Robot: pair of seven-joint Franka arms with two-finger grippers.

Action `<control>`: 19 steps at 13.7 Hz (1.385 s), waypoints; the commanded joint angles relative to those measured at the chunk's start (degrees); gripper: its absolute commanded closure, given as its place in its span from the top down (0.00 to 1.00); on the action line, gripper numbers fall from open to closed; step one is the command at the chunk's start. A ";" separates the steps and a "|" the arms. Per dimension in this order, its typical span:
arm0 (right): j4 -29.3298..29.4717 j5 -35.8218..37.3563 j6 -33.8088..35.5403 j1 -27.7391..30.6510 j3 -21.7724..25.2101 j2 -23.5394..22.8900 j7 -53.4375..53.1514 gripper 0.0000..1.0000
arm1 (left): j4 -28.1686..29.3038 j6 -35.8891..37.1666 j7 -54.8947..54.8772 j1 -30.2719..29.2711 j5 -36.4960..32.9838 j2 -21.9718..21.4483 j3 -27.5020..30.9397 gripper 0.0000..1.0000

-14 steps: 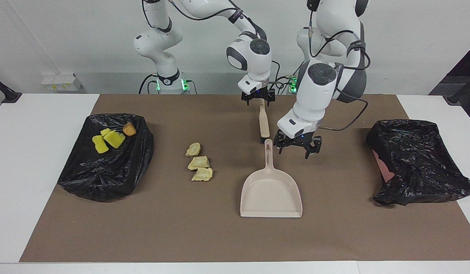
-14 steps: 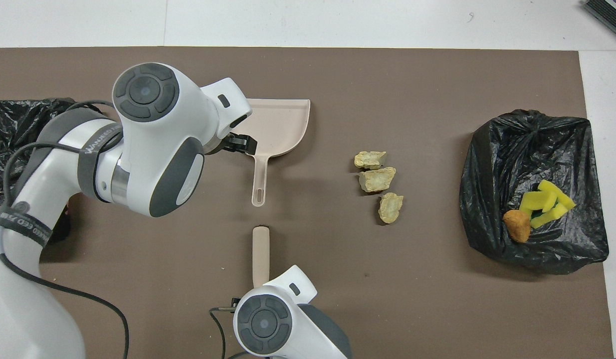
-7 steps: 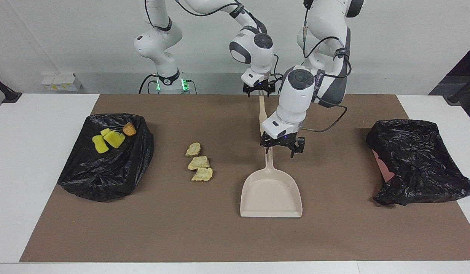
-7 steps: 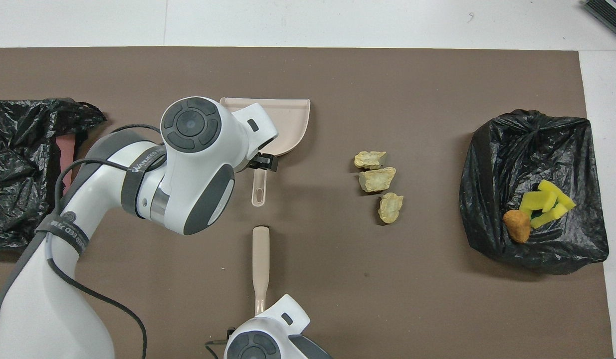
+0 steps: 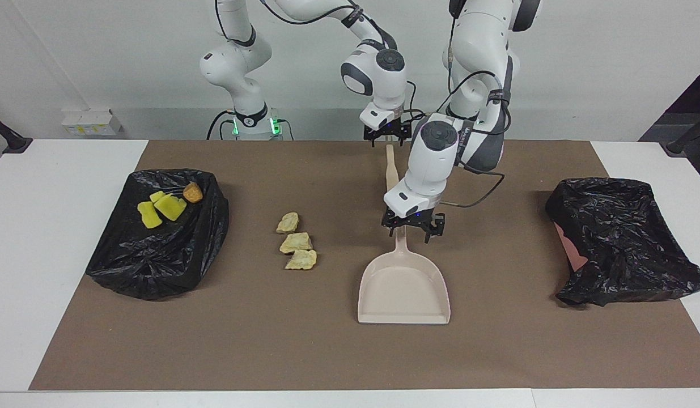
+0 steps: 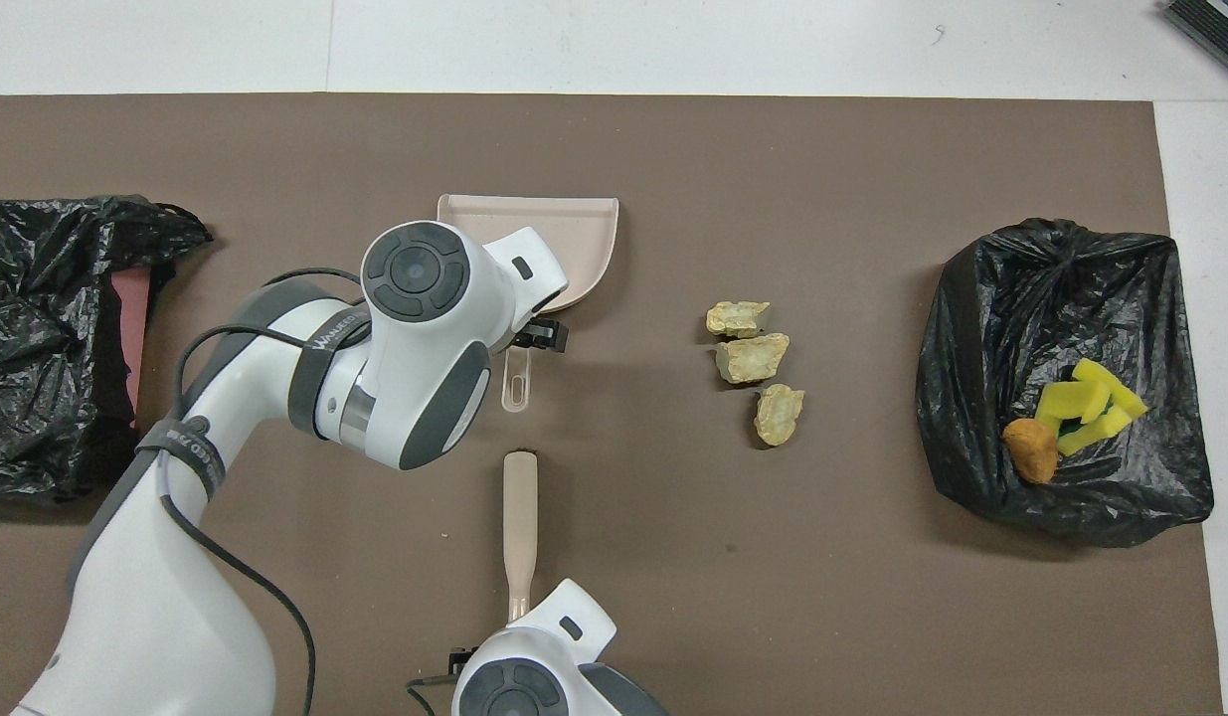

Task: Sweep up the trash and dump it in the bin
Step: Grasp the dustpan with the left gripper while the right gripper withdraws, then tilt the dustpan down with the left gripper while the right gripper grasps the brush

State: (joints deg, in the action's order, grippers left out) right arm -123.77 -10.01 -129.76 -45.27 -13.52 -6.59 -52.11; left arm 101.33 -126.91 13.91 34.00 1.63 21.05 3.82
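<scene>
left gripper [image 5: 413,228] spread, still above dustpan [image 5: 403,286] handle | right gripper [image 5: 387,136] over brush [image 5: 391,173] handle end; grip unreadable | beige trash [image 5: 296,242] beside dustpan, toward right arm's end; yellow/orange pieces [image 5: 165,203] in bin bag [image 5: 157,235]
</scene>
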 commanded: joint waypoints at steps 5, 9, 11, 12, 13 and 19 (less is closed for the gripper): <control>-1.21 -1.33 -2.25 0.89 -0.20 -0.44 3.42 0.78 | 1.07 1.22 2.97 2.65 0.48 0.04 1.01 0.38; -0.95 -1.15 -1.91 0.80 -0.19 -0.53 3.60 0.22 | 1.15 1.31 1.92 2.47 0.13 -0.22 1.10 0.00; -0.07 -0.63 -0.42 0.80 -0.11 -0.70 3.69 0.00 | 1.15 1.57 -2.37 1.60 0.04 -0.83 1.10 0.00; 0.80 -0.36 1.07 0.80 -0.11 -0.96 3.69 0.00 | 1.07 2.79 -4.92 0.72 0.04 -1.36 1.19 0.00; 2.12 -0.27 2.91 0.97 -0.11 -1.49 3.69 0.00 | 1.15 3.94 -7.99 -0.50 0.04 -2.58 1.19 0.00; 3.45 1.21 8.45 1.41 0.33 -0.71 4.12 0.00 | 0.98 9.83 -32.50 -7.71 0.04 -6.37 1.63 0.00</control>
State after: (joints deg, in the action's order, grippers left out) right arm -121.41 -9.69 -124.12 -44.71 -13.38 -7.53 -50.33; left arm 101.29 -118.24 -11.56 28.29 1.61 16.60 5.52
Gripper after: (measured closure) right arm 0.736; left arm 0.674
